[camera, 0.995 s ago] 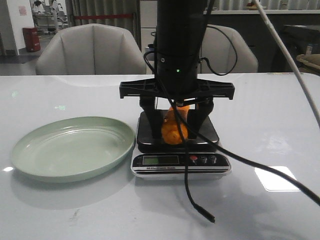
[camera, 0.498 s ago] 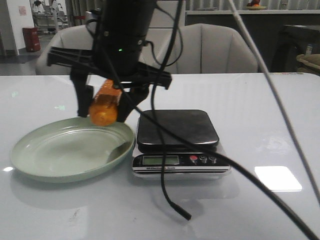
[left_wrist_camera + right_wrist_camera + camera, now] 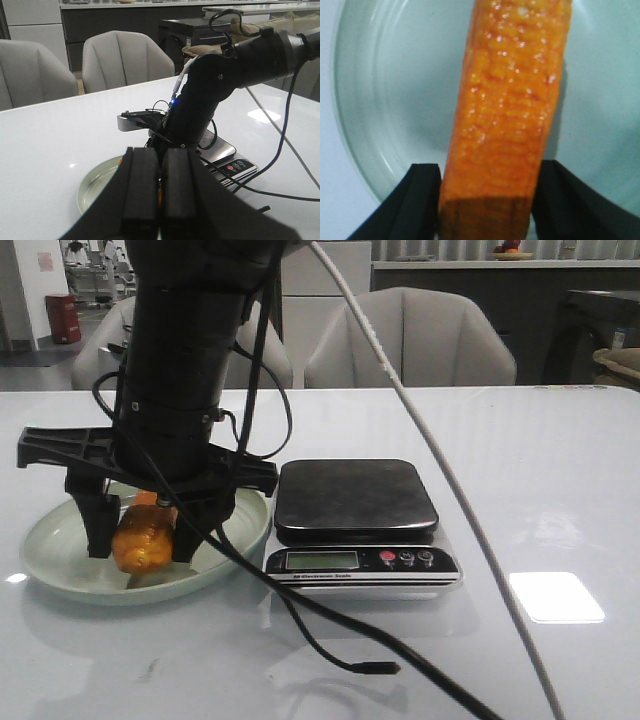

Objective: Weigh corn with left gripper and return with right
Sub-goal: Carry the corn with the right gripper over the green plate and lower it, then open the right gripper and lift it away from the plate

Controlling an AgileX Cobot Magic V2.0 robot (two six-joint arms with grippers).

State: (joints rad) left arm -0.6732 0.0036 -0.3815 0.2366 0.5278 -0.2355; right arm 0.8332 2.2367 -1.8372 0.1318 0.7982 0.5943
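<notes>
The corn (image 3: pixel 138 546), an orange-yellow cob, sits between the black fingers of my right gripper (image 3: pixel 143 540), low over the pale green plate (image 3: pixel 50 545); whether it touches the plate I cannot tell. From the right wrist the corn (image 3: pixel 507 115) fills the middle, with the right gripper (image 3: pixel 490 202) opening around its near end and the plate (image 3: pixel 380 90) under it. My left gripper (image 3: pixel 159 200) is raised well away from the table, fingers nearly shut on nothing. It does not show in the front view. The scale (image 3: pixel 355 500) stands bare beside the plate.
A loose black cable end (image 3: pixel 378 668) lies on the white table in front of the scale. A grey-white cable (image 3: pixel 440 490) crosses above the scale. Two grey chairs (image 3: pixel 410 335) stand behind the table.
My right gripper lifted the corn off the scale, carried it left, and has now lowered it into the plate. The scale platform is left bare.
</notes>
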